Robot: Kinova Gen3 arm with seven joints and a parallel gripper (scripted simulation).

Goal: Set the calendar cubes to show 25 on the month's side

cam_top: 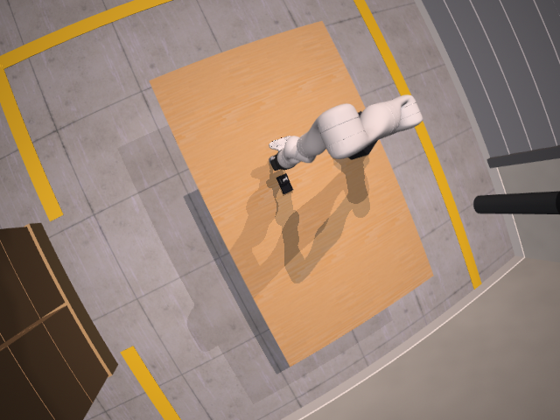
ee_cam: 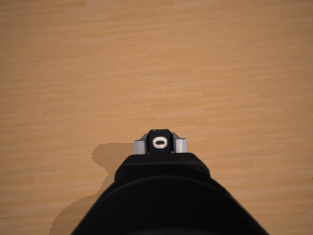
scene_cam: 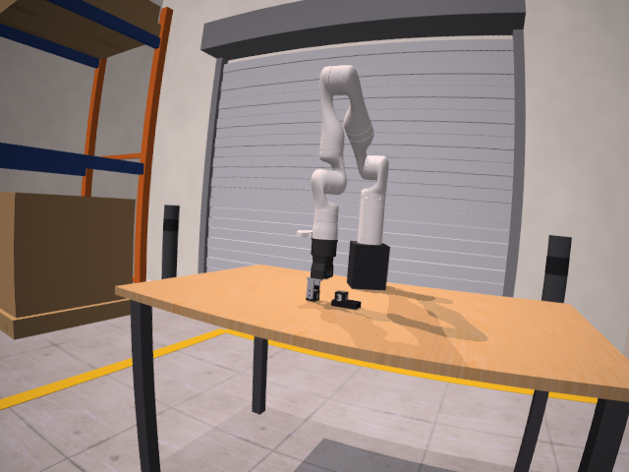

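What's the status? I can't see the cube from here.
Gripper jaws shut on black cube, face 0 toward wrist camera, above bare table. Second cube in tray. Nothing in the way.

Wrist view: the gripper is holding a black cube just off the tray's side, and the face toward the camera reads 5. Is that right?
Not quite. In the wrist view the face of the cube between the fingers reads 0, not 5. The rest holds: the gripper holds it beside the tray.

Arm [scene_cam: 332,152] reaches down — jaws clasp a cube [scene_cam: 312,290] beside the tray [scene_cam: 346,303].
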